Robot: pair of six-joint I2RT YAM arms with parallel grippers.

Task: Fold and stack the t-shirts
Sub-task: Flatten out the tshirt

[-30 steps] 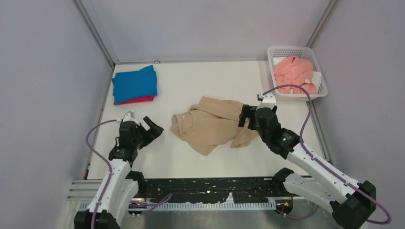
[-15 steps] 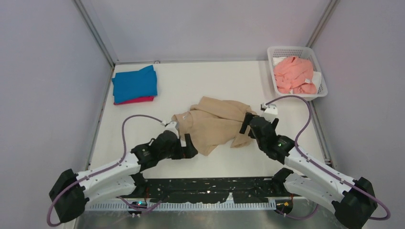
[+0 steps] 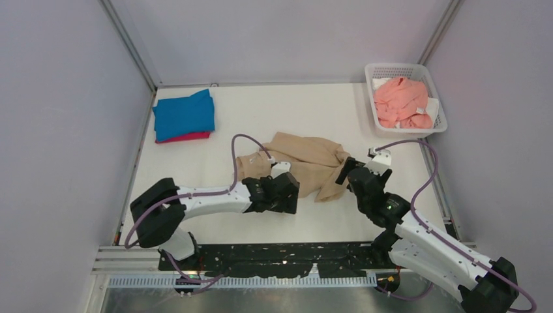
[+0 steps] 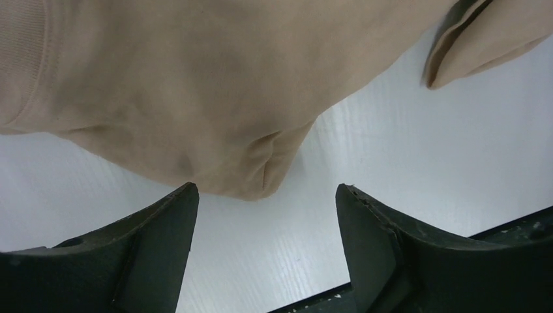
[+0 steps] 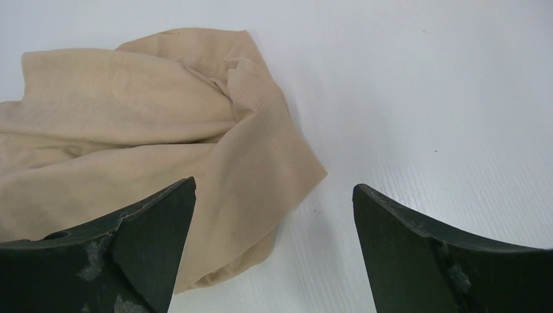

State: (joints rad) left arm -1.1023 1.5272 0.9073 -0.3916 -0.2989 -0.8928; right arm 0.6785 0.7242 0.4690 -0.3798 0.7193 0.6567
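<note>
My left gripper lies at the near edge of the tan-beige t-shirt, which sits crumpled in the middle of the table. Seen from my left wrist, its 2 fingers stand wide apart and grip nothing. A rounded fold of the shirt's edge pokes toward the gap just ahead of the tips, nearer the left finger.

My right gripper sits at the shirt's right end, jaws also spread wide and holding nothing. From that wrist, a loose corner of the cloth lies flat ahead of my left finger and reaches partway into the gap. Only bare table faces the right finger.

The bright blue t-shirt rests folded on the magenta-red t-shirt at the far left. The salmon pink t-shirt is heaped in the white basket at the far right.
</note>
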